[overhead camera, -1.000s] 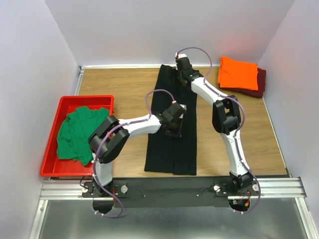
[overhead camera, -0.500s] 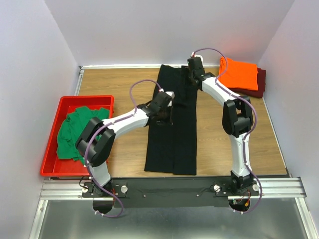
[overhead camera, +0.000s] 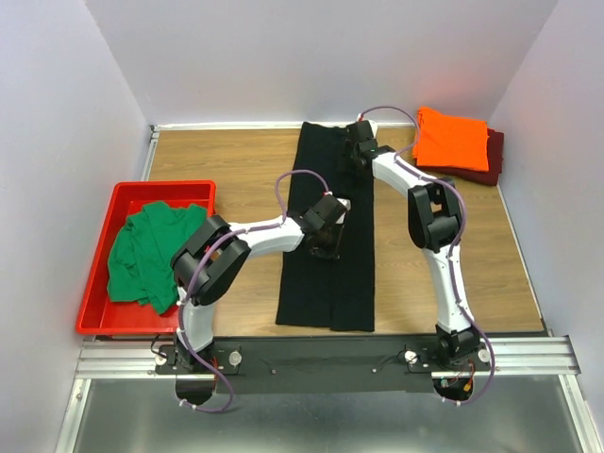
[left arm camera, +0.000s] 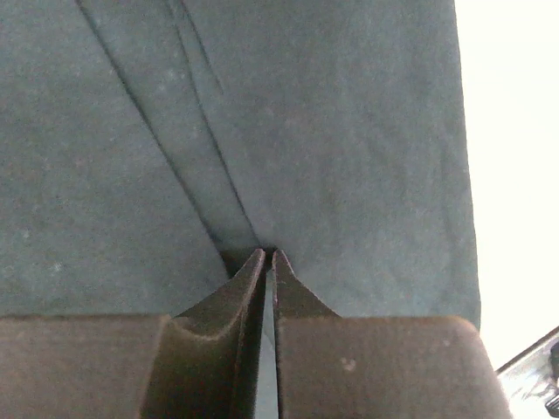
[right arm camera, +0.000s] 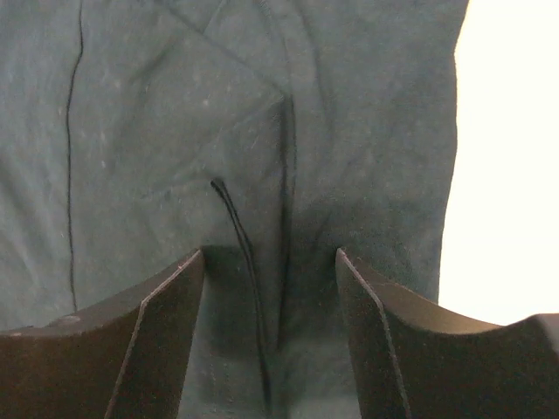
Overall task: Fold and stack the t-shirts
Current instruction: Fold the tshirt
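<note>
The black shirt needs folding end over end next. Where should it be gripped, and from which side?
Likely the far short edge of the black t-shirt, pinched from straight above: it lies flat as a long, narrow, layered strip, leaving no raised side to catch.

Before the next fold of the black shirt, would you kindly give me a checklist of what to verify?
1. Left gripper pinching a fold of the black t-shirt: ok.
2. Right gripper closed on the shirt's far end: not ok, jaws open astride a seam.
3. Shirt folded into a long flat strip: ok.
4. Orange t-shirt stacked on maroon t-shirt: ok.
5. Green t-shirt folded: not ok, crumpled in the red tray.
</note>
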You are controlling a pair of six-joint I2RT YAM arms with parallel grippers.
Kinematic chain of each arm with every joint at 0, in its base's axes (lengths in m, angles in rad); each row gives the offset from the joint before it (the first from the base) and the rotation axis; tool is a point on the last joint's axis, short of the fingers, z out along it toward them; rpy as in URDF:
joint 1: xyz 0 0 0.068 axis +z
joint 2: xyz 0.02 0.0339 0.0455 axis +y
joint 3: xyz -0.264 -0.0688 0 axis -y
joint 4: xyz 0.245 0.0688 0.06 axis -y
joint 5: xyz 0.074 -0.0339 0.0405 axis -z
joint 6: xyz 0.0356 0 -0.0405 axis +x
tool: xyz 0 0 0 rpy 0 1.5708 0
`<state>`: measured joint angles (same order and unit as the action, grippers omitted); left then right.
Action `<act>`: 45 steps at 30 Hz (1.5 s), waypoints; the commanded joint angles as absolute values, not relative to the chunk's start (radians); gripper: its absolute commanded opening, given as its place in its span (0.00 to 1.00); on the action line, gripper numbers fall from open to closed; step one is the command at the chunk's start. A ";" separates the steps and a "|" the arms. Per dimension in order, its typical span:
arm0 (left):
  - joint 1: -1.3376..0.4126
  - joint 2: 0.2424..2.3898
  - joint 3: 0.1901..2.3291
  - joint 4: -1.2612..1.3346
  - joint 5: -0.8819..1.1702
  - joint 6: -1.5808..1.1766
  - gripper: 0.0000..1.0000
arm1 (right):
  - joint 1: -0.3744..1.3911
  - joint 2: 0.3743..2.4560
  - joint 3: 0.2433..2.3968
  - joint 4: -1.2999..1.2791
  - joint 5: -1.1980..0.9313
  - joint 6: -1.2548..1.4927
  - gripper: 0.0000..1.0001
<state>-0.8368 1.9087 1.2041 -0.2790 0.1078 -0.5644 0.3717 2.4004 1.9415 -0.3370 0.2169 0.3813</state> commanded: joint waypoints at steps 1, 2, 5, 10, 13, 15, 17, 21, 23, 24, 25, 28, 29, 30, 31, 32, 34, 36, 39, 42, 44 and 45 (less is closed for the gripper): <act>-0.847 1.979 1.209 -0.278 0.127 -0.540 0.15 | 0.344 2.500 2.032 -0.353 0.209 0.380 0.68; -0.847 1.986 1.210 -0.276 0.133 -0.538 0.15 | 0.338 2.519 2.045 -0.353 0.206 0.373 0.68; -0.850 1.999 1.218 -0.275 0.146 -0.537 0.15 | 0.330 2.549 2.110 -0.353 0.184 0.359 0.68; -0.848 2.013 1.246 -0.278 0.149 -0.532 0.15 | 0.328 2.568 2.148 -0.353 0.143 0.328 0.72; -0.847 2.010 1.272 -0.287 0.143 -0.529 0.15 | 0.327 2.536 2.132 -0.353 0.133 0.328 0.75; -0.844 2.002 1.295 -0.290 0.143 -0.528 0.15 | 0.328 2.516 2.122 -0.353 0.129 0.325 0.79; -0.836 1.993 1.316 -0.299 0.141 -0.523 0.18 | 0.327 2.473 2.112 -0.354 0.129 0.325 0.81; -0.784 1.919 1.354 -0.313 0.144 -0.525 0.26 | 0.324 2.372 2.074 -0.354 0.140 0.324 0.85; -0.761 1.866 1.356 -0.311 0.149 -0.525 0.28 | 0.322 2.324 2.054 -0.353 0.144 0.331 0.87; -0.747 1.849 1.353 -0.314 0.146 -0.526 0.28 | 0.322 2.281 2.039 -0.353 0.146 0.334 0.87; -0.720 1.832 1.351 -0.316 0.146 -0.528 0.29 | 0.322 2.257 2.023 -0.353 0.147 0.339 0.87; -0.652 1.764 1.324 -0.334 0.133 -0.538 0.29 | 0.321 2.181 1.939 -0.353 0.137 0.360 0.85; -0.634 1.723 1.316 -0.336 0.133 -0.538 0.29 | 0.321 2.168 1.893 -0.353 0.133 0.371 0.84; -0.618 1.703 1.302 -0.339 0.130 -0.535 0.29 | 0.322 2.155 1.873 -0.353 0.129 0.377 0.82; -0.579 1.683 1.301 -0.350 0.127 -0.531 0.29 | 0.321 2.134 1.847 -0.351 0.118 0.383 0.81; -0.562 1.646 1.308 -0.360 0.117 -0.516 0.29 | 0.322 2.126 1.807 -0.351 0.109 0.397 0.79; -0.522 1.618 1.328 -0.403 0.100 -0.497 0.29 | 0.322 2.112 1.770 -0.351 0.083 0.405 0.76; -0.463 1.579 1.365 -0.445 0.087 -0.462 0.29 | 0.322 2.109 1.729 -0.351 0.058 0.420 0.72; -0.393 1.530 1.403 -0.468 0.074 -0.433 0.29 | 0.322 2.112 1.694 -0.350 0.043 0.436 0.65; -0.335 1.490 1.416 -0.477 0.058 -0.399 0.29 | 0.325 2.105 1.643 -0.336 0.028 0.449 0.64; -0.315 1.470 1.410 -0.468 0.051 -0.382 0.29 | 0.331 2.102 1.615 -0.327 0.031 0.453 0.64; -0.296 1.465 1.399 -0.460 0.051 -0.382 0.29 | 0.331 2.097 1.608 -0.325 0.034 0.456 0.64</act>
